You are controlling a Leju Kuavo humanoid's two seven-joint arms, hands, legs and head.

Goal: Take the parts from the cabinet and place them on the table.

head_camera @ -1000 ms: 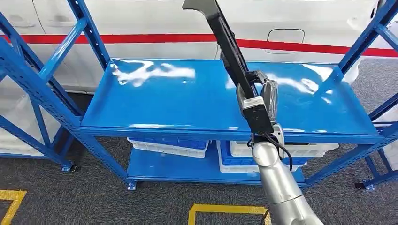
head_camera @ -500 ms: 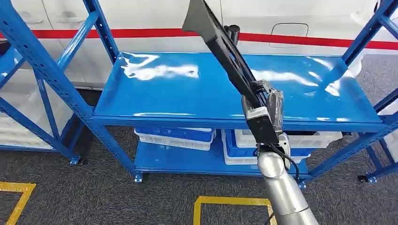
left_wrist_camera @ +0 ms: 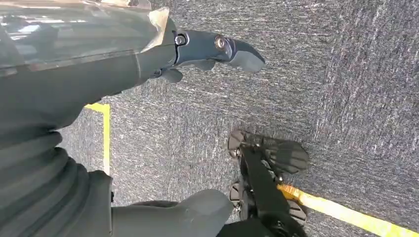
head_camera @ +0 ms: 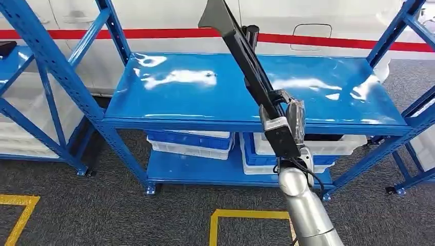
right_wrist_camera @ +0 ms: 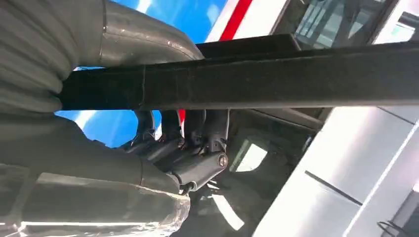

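A long black bar-shaped part (head_camera: 241, 51) slants up and away over the blue shelf top (head_camera: 179, 97). My right hand (head_camera: 287, 115) grips its lower end above the shelf's front edge, right of centre. Up close in the right wrist view, the dark fingers (right_wrist_camera: 197, 148) wrap under the black part (right_wrist_camera: 272, 79). My left hand (left_wrist_camera: 123, 74) hangs over the grey carpet, thumb and fingers apart, with nothing in it.
White and blue bins (head_camera: 190, 143) sit on the lower shelf, more of them (head_camera: 308, 148) to the right. Blue rack uprights stand at the left (head_camera: 46, 66) and right (head_camera: 400, 31). Yellow floor tape (head_camera: 246, 215) runs on the carpet near my feet.
The whole picture has shifted, so the camera has moved relative to the shelf. My right hand keeps its grip on the black part, held at much the same slant.
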